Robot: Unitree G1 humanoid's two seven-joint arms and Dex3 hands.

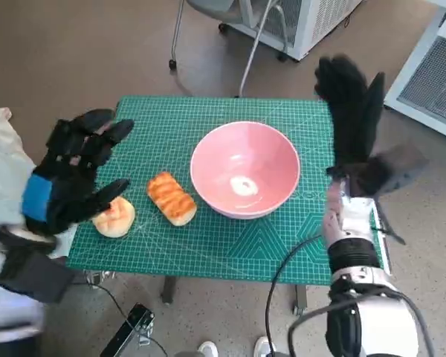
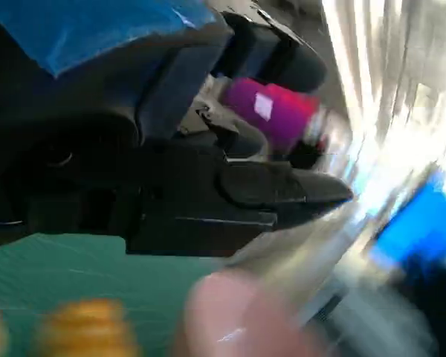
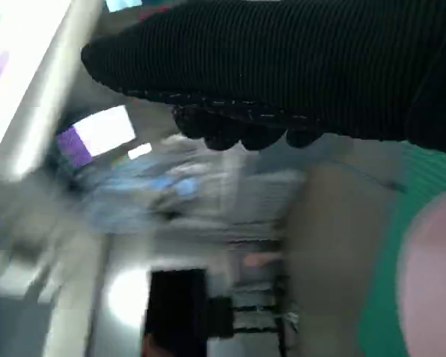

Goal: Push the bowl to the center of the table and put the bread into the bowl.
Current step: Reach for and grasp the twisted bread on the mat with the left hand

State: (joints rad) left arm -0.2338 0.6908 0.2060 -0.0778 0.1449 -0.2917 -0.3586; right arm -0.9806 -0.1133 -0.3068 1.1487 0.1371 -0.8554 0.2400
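A pink bowl (image 1: 244,169) stands upright near the middle of the green cutting mat (image 1: 282,245). An oblong golden bread (image 1: 172,198) lies just left of the bowl. A round pale bun (image 1: 114,216) lies further left, partly under my left hand (image 1: 73,175). That hand hovers above the mat's left edge, fingers spread, holding nothing. My right hand (image 1: 351,104) is raised over the mat's right edge beside the bowl, fingers extended and empty. The left wrist view is blurred and shows the bread (image 2: 85,327) and the bowl's rim (image 2: 238,316). The right wrist view shows the bowl (image 3: 431,282) blurred.
The mat covers a small table. A chair's legs (image 1: 208,52) and a white unit (image 1: 305,22) stand on the floor beyond the far edge. A black cable (image 1: 282,275) hangs at the table's front right. A person's shoes (image 1: 234,348) show below the front edge.
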